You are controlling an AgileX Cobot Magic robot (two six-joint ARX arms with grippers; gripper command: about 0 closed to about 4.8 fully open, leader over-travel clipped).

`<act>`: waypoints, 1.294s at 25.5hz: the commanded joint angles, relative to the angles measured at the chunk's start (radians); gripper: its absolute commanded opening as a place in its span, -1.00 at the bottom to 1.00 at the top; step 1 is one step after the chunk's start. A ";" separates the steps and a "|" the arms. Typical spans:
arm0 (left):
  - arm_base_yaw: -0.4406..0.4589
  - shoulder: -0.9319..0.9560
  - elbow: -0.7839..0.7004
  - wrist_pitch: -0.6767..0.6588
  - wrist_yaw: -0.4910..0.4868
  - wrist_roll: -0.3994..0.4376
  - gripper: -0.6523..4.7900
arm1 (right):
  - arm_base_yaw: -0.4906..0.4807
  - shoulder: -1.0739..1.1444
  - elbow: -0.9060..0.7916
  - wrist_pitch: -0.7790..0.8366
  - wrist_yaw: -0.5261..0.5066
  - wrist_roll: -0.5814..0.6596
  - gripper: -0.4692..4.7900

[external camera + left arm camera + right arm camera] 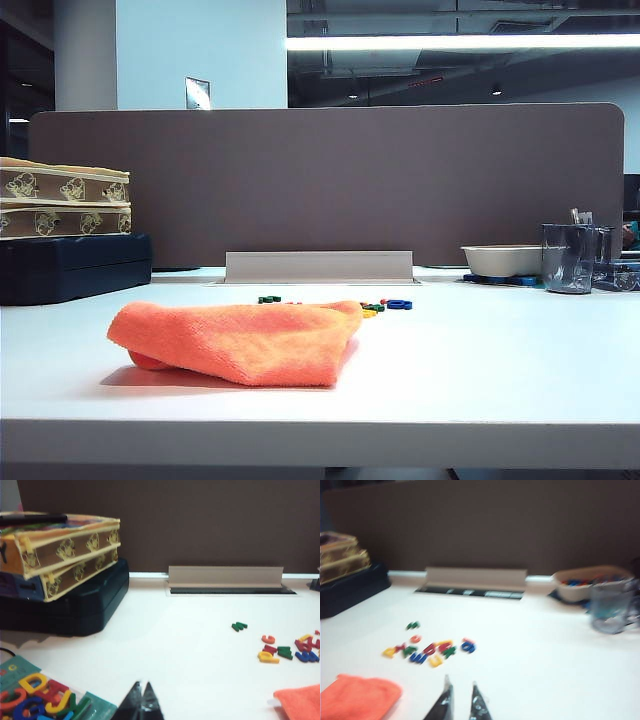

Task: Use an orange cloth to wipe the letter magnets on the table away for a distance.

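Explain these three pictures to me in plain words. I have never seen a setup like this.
This is a two-armed robot at a white table. One picture comes from a fixed camera facing the table; the other two come from cameras on each arm's wrist.

On the table lie an orange cloth and, behind it, small coloured letter magnets. A stack of boxes stands at the left, a bowl and a cup at the right.

The left end effector shows its dark fingertips together, so it is shut. The right end effector has a small gap between its fingertips, so it is almost shut. Neither holds anything or touches the cloth.
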 commanded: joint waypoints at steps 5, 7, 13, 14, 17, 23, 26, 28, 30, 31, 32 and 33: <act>0.001 0.001 0.015 0.014 0.007 -0.004 -0.78 | 0.080 0.308 0.091 0.145 -0.121 -0.075 -0.57; 0.001 0.001 0.015 0.014 0.007 -0.003 -0.78 | 0.129 0.374 0.108 0.147 -0.121 -0.107 -0.56; 0.001 0.001 0.015 0.014 0.006 -0.003 -0.78 | 0.275 0.551 0.136 0.182 -0.084 -0.189 -0.50; 0.001 0.001 0.015 0.014 0.006 -0.003 -0.78 | 0.300 0.584 0.142 0.187 -0.078 -0.209 -0.49; 0.001 0.001 0.015 0.014 0.006 -0.003 -0.78 | 0.355 0.664 0.165 0.189 -0.068 -0.246 -0.49; 0.001 0.001 0.014 0.013 0.006 -0.003 -0.78 | 0.443 0.834 0.225 0.227 -0.071 -0.246 -0.34; 0.001 0.001 0.014 0.005 0.006 -0.003 -0.78 | 0.472 0.914 0.249 0.270 -0.074 -0.246 -0.34; 0.001 0.001 0.014 0.004 0.006 -0.003 -0.78 | 0.503 0.988 0.272 0.284 -0.072 -0.246 -0.04; 0.001 0.001 0.013 0.003 0.006 -0.003 -0.78 | 0.520 1.027 0.289 0.285 -0.073 -0.246 0.12; 0.001 0.001 0.013 0.001 0.006 -0.003 -0.78 | 0.528 1.042 0.296 0.284 -0.072 -0.246 0.17; 0.001 0.001 0.013 -0.001 0.007 -0.003 -0.78 | 0.537 1.061 0.304 0.288 -0.073 -0.246 0.23; 0.001 0.001 0.013 -0.005 0.006 -0.003 -0.78 | 0.545 1.075 0.309 0.291 -0.071 -0.246 0.26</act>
